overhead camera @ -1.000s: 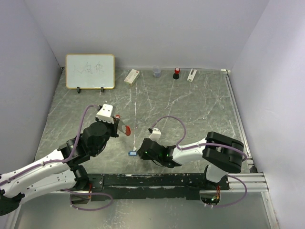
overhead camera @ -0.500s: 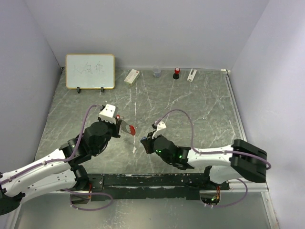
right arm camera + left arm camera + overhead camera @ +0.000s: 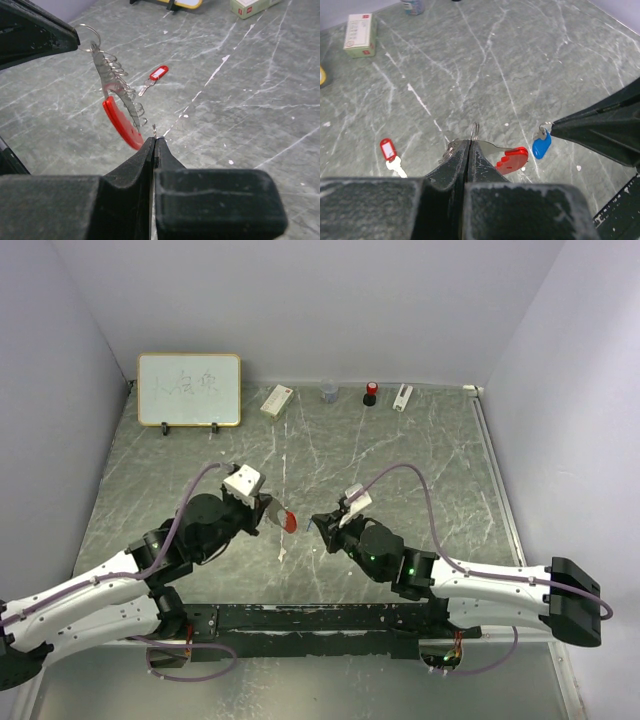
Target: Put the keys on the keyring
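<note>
Marbled grey-green worktop (image 3: 420,460) spreads under both my arms, and the job looks to me to be at its first threading, with nothing joined yet. My left gripper (image 3: 470,145) is clamped tight on the top loop of the keyring (image 3: 116,90), which hangs clear of the surface with its red fob (image 3: 512,158) dangling below the metal links. My right gripper (image 3: 154,142) is pinched together on the small wire loop of the blue key (image 3: 541,145), so the key hangs under its tips, just beside the fob but not touching it as far as I can tell. Neither key is on the ring. The red key (image 3: 154,75) lies flat on the worktop, well apart from both grippers and untouched. What remains, I judge, is working the blue key's loop onto the ring, then fetching the red key and doing the same.
</note>
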`<control>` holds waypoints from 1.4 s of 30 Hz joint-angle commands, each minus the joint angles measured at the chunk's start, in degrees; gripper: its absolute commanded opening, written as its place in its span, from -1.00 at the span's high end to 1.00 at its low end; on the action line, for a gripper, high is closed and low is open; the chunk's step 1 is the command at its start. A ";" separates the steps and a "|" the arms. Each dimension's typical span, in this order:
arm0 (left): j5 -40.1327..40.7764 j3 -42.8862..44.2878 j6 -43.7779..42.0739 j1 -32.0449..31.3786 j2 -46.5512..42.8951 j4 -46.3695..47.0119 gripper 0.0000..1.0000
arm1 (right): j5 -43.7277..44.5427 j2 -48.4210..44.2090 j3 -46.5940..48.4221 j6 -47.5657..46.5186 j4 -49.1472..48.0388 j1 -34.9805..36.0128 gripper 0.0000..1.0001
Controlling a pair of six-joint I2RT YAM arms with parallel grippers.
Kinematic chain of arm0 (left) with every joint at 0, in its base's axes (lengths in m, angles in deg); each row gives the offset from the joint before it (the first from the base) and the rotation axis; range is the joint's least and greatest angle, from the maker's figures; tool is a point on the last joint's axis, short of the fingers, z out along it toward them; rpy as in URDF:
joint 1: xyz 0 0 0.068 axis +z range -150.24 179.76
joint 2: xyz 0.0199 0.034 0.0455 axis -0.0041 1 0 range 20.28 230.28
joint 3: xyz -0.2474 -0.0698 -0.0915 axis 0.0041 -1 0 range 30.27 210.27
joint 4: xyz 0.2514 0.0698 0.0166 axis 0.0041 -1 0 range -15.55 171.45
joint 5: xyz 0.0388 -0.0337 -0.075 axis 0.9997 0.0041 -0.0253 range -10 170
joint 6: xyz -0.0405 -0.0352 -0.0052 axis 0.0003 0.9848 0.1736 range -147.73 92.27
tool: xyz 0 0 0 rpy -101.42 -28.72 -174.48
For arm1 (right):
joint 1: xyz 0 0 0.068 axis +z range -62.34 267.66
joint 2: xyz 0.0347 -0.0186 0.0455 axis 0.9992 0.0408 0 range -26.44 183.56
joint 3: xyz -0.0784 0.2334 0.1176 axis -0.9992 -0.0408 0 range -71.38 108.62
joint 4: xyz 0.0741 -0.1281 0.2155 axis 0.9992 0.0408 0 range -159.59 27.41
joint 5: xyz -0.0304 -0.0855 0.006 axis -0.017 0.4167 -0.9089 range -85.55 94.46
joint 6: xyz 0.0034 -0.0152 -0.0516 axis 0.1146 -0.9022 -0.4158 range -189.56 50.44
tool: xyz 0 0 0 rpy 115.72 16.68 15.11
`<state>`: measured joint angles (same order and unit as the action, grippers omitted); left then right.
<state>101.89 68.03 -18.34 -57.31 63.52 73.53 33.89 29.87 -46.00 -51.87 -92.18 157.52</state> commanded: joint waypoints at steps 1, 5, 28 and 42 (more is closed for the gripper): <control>-7.68 2.76 -3.04 0.30 2.42 3.81 0.86 | 1.76 -3.30 1.22 -4.62 3.32 0.23 1.00; -11.40 3.94 -3.96 0.26 5.27 4.27 0.87 | 1.38 -6.17 1.03 -6.29 3.83 0.24 1.00; -15.62 4.87 -3.59 0.30 10.17 8.26 0.87 | -3.41 -2.06 8.49 -6.96 6.10 0.21 1.00; -16.63 4.18 -3.76 0.30 10.24 8.87 0.87 | -3.68 -0.47 9.35 -6.87 4.71 0.21 1.00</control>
<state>87.03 70.83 -22.17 -57.31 74.16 79.13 30.54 28.80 -38.79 -58.86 -85.91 157.52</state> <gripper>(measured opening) 0.075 0.006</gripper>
